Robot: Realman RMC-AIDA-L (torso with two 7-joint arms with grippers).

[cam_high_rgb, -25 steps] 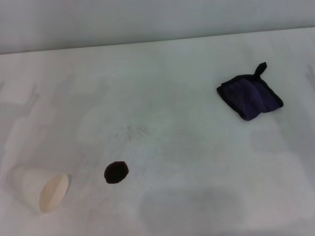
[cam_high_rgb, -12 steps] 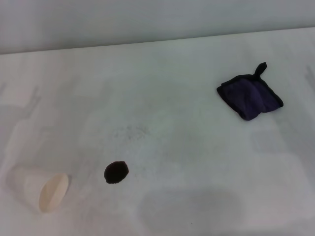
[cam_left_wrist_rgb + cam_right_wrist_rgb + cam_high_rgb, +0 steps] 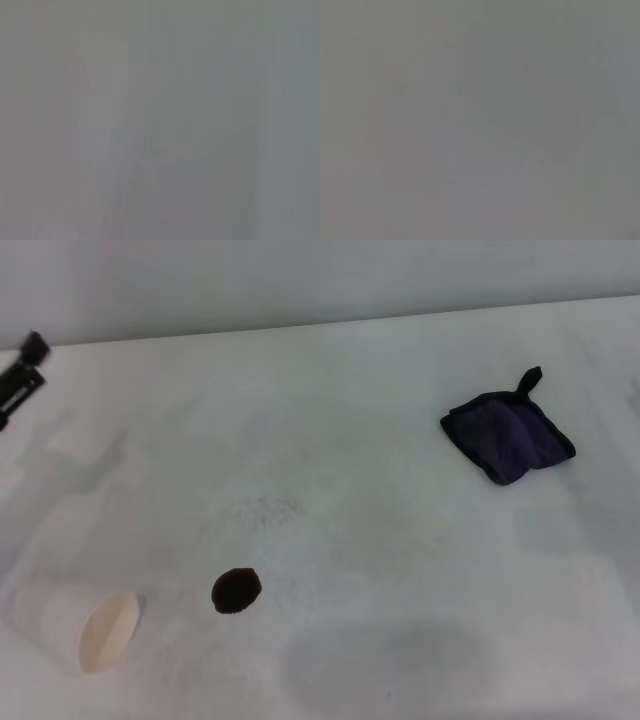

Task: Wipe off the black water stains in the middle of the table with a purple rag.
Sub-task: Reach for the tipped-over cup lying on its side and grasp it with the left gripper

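In the head view the purple rag (image 3: pixel 508 437) lies folded on the white table (image 3: pixel 380 540) at the right, its black loop pointing to the far side. The black water stain (image 3: pixel 236 590), a small round blot, sits left of the middle near the front. A black part of my left gripper (image 3: pixel 20 380) shows at the far left edge, well away from both. My right gripper is out of view. Both wrist views show only plain grey.
A white cup (image 3: pixel 75 625) lies on its side at the front left, close to the stain. A faint grey speckled smudge (image 3: pixel 265 508) marks the table just beyond the stain.
My left gripper has come into view at the far left edge, and its shadow on the table has shifted. The rag, stain and cup have not moved.
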